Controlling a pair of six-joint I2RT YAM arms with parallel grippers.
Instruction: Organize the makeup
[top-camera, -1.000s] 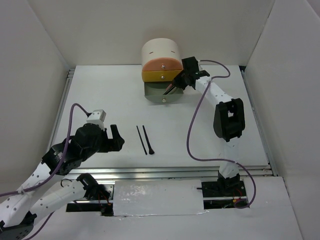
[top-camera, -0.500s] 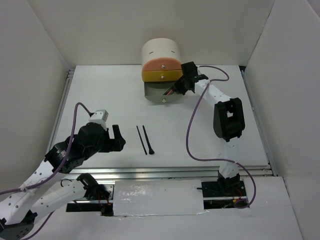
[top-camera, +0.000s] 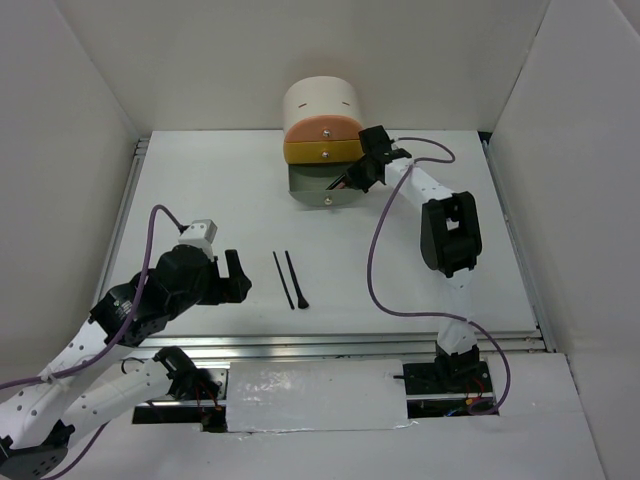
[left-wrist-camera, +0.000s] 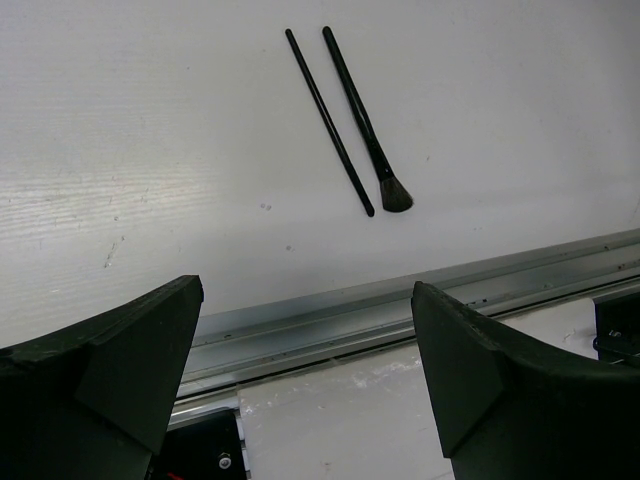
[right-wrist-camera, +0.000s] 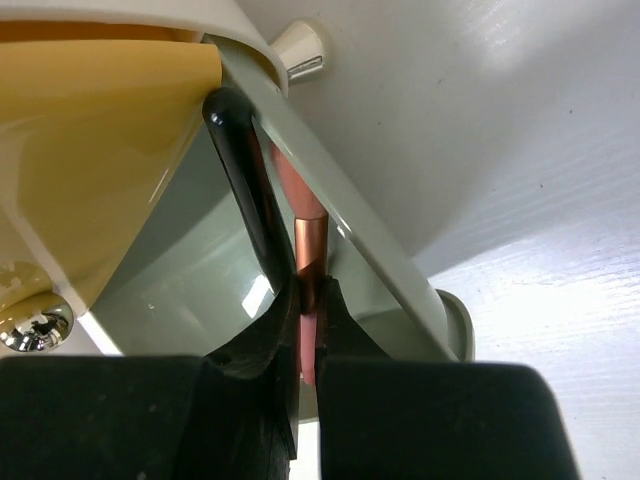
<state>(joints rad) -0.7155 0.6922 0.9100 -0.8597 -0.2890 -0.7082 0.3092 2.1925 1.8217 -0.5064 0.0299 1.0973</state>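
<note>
Now the right fingers (right-wrist-camera: 262, 345) pinch a salmon-pink stick (right-wrist-camera: 309, 240).
Left fingers (left-wrist-camera: 120, 350) hang spread wide above the desk (left-wrist-camera: 150, 150).

Bare tabletop (top-camera: 200, 190) lay open between the wide-spread left pincer (top-camera: 240, 278) and the black stick (top-camera: 282, 279) and brush (top-camera: 296, 282), which lay side by side, just apart. The organizer (top-camera: 320, 105) stood at the far edge. Its pulled-out green drawer (top-camera: 305, 186) was blocked by the right pincer (top-camera: 354, 177), clamped on a pink stick (right-wrist-camera: 309, 235) beneath the overhanging yellow drawer (right-wrist-camera: 90, 150). White walls (top-camera: 80, 150) closed three sides.
</note>
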